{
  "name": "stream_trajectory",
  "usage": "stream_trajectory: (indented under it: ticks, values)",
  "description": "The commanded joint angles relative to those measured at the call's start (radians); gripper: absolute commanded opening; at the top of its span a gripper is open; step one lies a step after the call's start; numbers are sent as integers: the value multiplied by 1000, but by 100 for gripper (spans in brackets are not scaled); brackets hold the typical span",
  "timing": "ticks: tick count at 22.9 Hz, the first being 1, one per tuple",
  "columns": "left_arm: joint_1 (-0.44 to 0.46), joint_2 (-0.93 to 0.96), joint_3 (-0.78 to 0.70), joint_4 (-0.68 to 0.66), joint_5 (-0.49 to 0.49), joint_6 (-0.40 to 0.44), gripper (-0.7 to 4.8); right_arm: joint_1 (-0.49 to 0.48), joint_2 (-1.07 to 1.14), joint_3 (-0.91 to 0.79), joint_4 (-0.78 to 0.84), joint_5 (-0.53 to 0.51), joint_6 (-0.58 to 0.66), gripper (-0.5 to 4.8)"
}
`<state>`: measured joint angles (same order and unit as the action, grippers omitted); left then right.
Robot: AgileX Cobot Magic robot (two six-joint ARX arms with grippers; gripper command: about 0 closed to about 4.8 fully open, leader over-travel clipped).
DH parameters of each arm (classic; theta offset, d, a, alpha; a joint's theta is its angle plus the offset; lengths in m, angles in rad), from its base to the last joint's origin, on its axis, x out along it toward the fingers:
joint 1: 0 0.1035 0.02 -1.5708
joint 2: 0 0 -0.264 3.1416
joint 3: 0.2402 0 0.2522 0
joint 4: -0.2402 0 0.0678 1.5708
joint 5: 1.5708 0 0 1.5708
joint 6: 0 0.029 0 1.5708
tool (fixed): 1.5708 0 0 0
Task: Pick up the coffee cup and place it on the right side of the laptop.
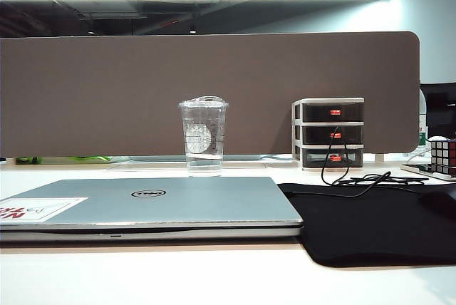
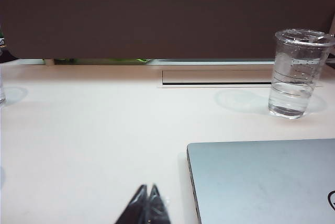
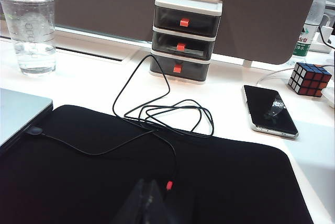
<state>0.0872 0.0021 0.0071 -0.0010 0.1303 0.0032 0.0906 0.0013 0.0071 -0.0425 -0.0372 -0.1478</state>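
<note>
Standing upright behind the laptop, the coffee cup is seen at the centre of the exterior view, water filling roughly half of it and its clear lid seated on top. It is apart from the laptop's back edge, on the bare table, so a grasp around its tapered wall looks unobstructed from either side. Nothing is held yet; the cup is untouched.

The laptop is closed and lies flat across the lower left of that view, logo up, a white sticker with red lettering near its left corner. Just beside its right edge a black mat is spread, filling the lower right: that is the ground where the cup is judged to be wanted. A black cable is looped over the mat's far part, a snag worth minding when the cup is set down.

Further out, a small drawer unit is stood against the brown partition right of centre, a puzzle cube at the right edge. In the right wrist view a phone is laid face up near the cube.

The left gripper is caught at the bottom edge of its wrist view, fingertips pressed together over bare table left of the laptop's corner. The right gripper is glimpsed low over the mat, tips apparently meeting too. Both are parked well short of the cup, the reach seemingly not yet begun.
</note>
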Motion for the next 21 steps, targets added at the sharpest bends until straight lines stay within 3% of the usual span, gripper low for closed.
stream_trajectory:
  ticks: [1, 9, 14, 19, 21]
  values:
    - [1, 0, 1, 10, 31, -3, -5, 0, -2, -5, 17, 1, -2, -1]
    - [1, 0, 1, 10, 45, -17, -5, 0, -2, -5, 17, 0, -2, -1]
    - [1, 0, 1, 12, 268, -118, -5, 1, -2, -5, 16, -162, 81, -1]
    - [1, 0, 1, 12, 457, -149, -5, 1, -2, -5, 16, -465, 101, -1]
    - [1, 0, 1, 31, 513, -213, -3, 1, -2, -5, 16, -502, 101, -1]
